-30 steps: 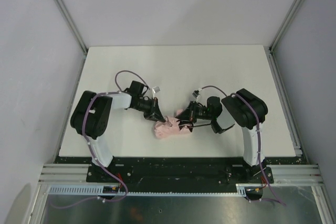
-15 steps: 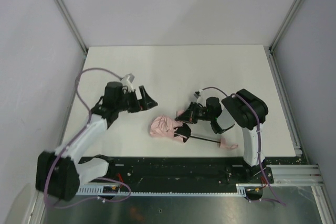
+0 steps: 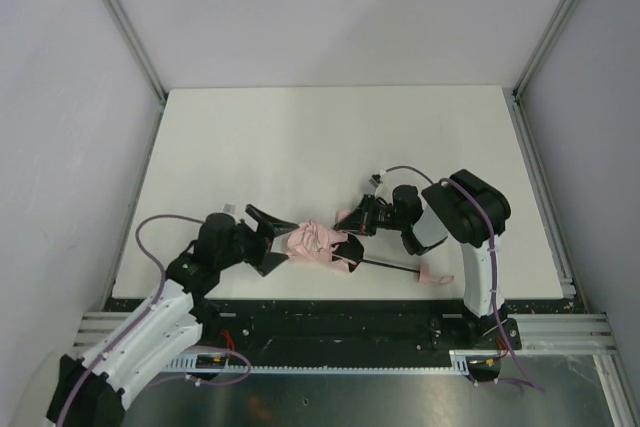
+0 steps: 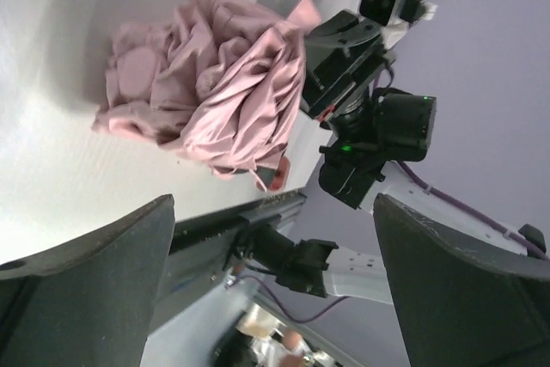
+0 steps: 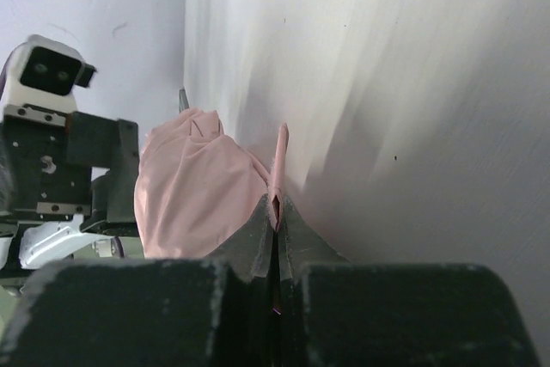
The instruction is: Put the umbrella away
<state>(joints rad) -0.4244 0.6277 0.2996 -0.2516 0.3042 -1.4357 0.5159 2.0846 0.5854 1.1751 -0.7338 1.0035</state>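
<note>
The umbrella (image 3: 318, 241) lies near the table's front edge, its pale pink fabric crumpled in a bundle. Its thin black shaft (image 3: 385, 266) runs right to the small pink handle (image 3: 432, 277). My left gripper (image 3: 288, 241) stands wide open at the bundle's left end, one finger on each side. In the left wrist view the fabric (image 4: 206, 83) lies beyond the gripper (image 4: 273, 204), with nothing between the fingers. My right gripper (image 3: 352, 221) is at the bundle's far right side. In the right wrist view it (image 5: 278, 212) is shut on a thin pink strip (image 5: 281, 161) of the umbrella.
The white table (image 3: 330, 137) stretches back towards the grey walls. A black rail (image 3: 330, 317) runs along its near edge, just below the shaft and handle. The right arm's elbow (image 3: 465, 209) stands right of the umbrella.
My left gripper let go of the fabric, opened wide, swung out to the back left, then came back raised to the bundle's left end. The shaft and handle now lie stretched to the right.
</note>
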